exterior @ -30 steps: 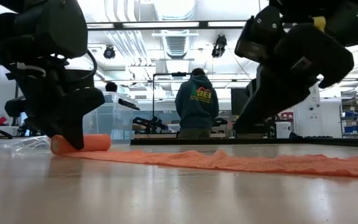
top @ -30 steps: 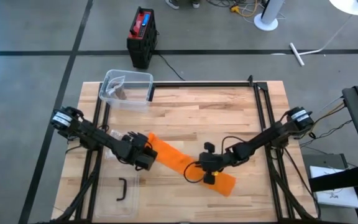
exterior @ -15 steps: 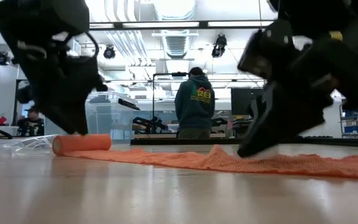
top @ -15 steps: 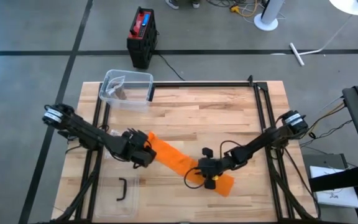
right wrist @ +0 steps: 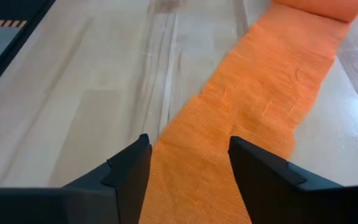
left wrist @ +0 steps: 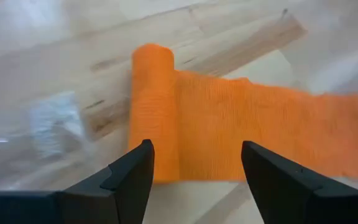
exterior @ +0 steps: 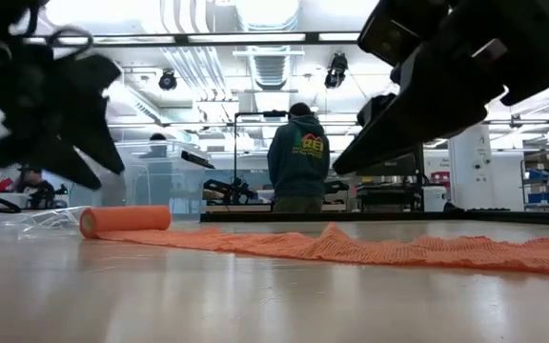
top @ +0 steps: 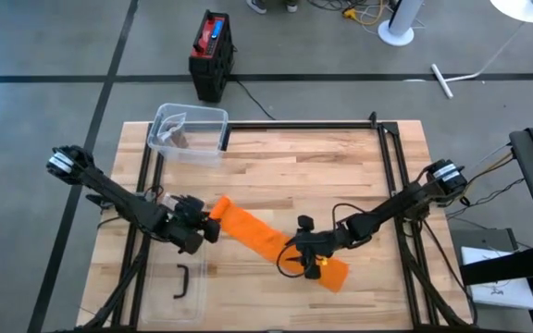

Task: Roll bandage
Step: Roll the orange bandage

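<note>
The wooden table (top: 340,166) stands on a grey floor with a black box (top: 210,54) beyond its far edge; a person (exterior: 300,158) stands in the room behind. A clear plastic container (top: 189,132) sits at the far left corner, contents indistinct. The orange bandage (top: 271,242) lies diagonally across the table, rolled end toward the left. Left end effector (top: 195,231) released, just beside the roll. Right end effector (top: 302,258) released, above the flat strip.
</note>
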`<action>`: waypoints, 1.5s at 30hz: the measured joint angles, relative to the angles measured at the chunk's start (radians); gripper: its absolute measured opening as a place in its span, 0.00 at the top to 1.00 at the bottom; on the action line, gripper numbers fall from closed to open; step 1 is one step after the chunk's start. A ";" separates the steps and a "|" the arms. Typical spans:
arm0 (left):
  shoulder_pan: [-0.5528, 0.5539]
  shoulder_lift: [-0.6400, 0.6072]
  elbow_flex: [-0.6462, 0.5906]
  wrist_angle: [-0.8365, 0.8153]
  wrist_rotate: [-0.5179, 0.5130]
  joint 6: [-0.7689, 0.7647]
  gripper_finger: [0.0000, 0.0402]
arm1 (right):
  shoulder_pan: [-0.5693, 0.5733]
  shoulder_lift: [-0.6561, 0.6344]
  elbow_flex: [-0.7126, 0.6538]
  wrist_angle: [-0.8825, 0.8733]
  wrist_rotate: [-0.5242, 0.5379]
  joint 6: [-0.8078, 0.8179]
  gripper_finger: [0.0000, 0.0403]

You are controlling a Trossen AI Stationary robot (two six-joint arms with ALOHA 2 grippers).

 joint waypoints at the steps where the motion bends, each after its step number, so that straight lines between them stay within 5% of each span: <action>1: 0.009 0.001 -0.028 0.050 -0.003 -0.007 0.43 | 0.000 0.000 0.000 0.002 0.000 0.000 0.47; 21: 0.105 0.223 -0.039 0.135 0.107 0.010 0.51 | -0.014 0.000 0.000 0.009 0.001 0.051 0.45; 30: 0.115 0.183 0.037 -0.001 0.132 0.113 0.53 | -0.018 0.001 0.000 0.011 0.001 0.053 0.46; 45: 0.118 0.165 0.020 -0.022 0.125 0.108 0.46 | -0.020 0.200 0.008 0.075 0.009 0.102 0.46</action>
